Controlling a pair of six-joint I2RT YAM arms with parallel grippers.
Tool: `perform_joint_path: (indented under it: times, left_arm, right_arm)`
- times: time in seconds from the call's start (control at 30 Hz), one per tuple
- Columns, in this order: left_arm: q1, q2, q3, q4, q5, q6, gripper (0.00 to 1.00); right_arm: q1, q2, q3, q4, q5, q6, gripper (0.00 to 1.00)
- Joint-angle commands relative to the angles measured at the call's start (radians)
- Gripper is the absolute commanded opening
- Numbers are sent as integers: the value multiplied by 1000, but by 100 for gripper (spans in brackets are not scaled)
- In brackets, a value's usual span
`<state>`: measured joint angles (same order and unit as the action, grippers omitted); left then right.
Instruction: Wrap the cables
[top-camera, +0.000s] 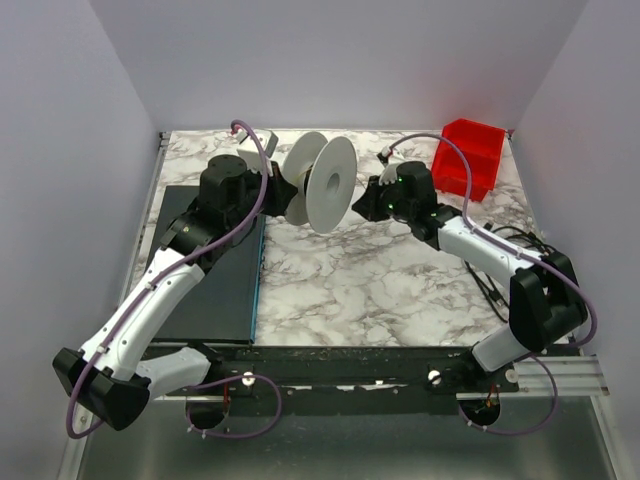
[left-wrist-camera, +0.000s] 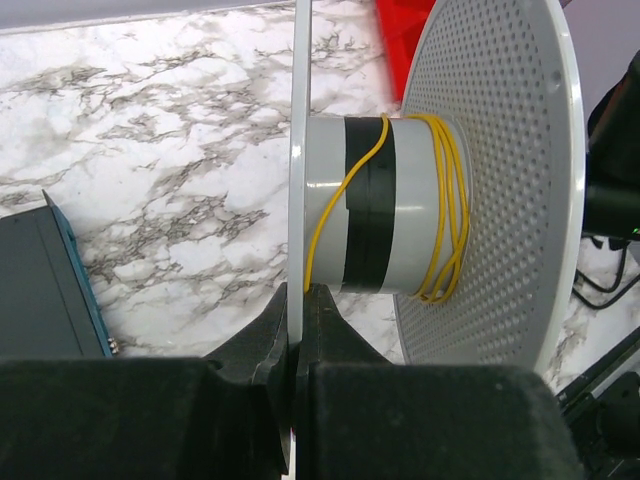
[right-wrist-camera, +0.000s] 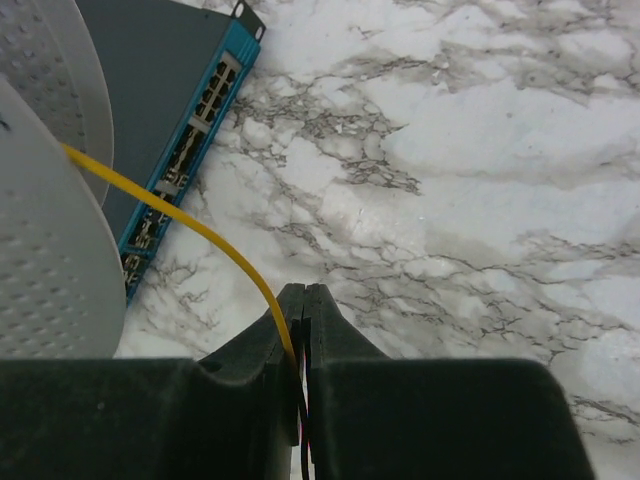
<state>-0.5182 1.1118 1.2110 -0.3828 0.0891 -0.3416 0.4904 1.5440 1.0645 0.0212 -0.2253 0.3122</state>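
A white spool (top-camera: 322, 185) with two perforated flanges hangs above the marble table at the back centre. My left gripper (top-camera: 285, 186) is shut on the edge of its near flange (left-wrist-camera: 298, 150); the jaws (left-wrist-camera: 297, 300) pinch the thin disc. A thin yellow cable (left-wrist-camera: 450, 200) lies in a few loose turns around the grey hub (left-wrist-camera: 385, 200), which has a black band. My right gripper (top-camera: 366, 196) is just right of the spool and is shut on the same yellow cable (right-wrist-camera: 190, 225), which runs in a slack curve from its jaws (right-wrist-camera: 304, 295) up left to the spool flange (right-wrist-camera: 50, 270).
A dark flat box with a blue port edge (top-camera: 215, 265) lies on the left under my left arm, and also shows in the right wrist view (right-wrist-camera: 170, 90). A red bin (top-camera: 468, 155) stands at the back right. Black cords (top-camera: 500, 270) lie by the right arm.
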Motion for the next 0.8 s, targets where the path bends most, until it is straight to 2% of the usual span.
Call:
perform_joint_path:
  times: [0.0,0.33,0.5,0.77]
  left_arm:
    - [7,-18,53,107,-46,-83,0]
    - [6,-2,40,102,-211,-222,0]
    - [-1,33,36,105,-290,-305,0]
    - [-50,137,99,75,-449,-394,0]
  right_arm:
    - [-4,19,-61,133,-123,68,11]
    - [4,18,-190,287,-172,194,12]
    - [37,11,-208,298,-120,211,10]
    - [117,38,-201,287,3,240,2]
